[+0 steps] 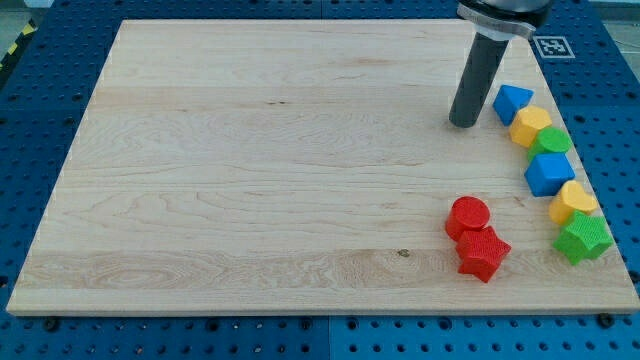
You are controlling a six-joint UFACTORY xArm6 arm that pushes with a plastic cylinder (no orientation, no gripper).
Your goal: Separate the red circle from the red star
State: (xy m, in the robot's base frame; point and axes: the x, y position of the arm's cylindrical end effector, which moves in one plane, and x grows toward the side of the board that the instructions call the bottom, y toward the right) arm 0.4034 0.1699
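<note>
My tip (pixel 463 124) sat bare on the wooden board (pixel 250 170), touching nothing, just left of the blue block (pixel 511 102) at the view's upper right. Red circle (pixel 468 216) and red star (pixel 483 253) were touching, circle above star, near the view's bottom right, well below my tip. Yellow, green and blue blocks lined the right edge.

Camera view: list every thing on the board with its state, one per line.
My tip: down on the board, left of the blue block, touching nothing.
Red circle: flat, touching the red star.
Red star: flat, just below the circle.
Blue block: top of the right-edge column.
Yellow block: against the green one.
Green block: between yellow and blue.
Blue cube: mid-column.
Lower yellow block: resting above the green star.
Green star: column's bottom.
</note>
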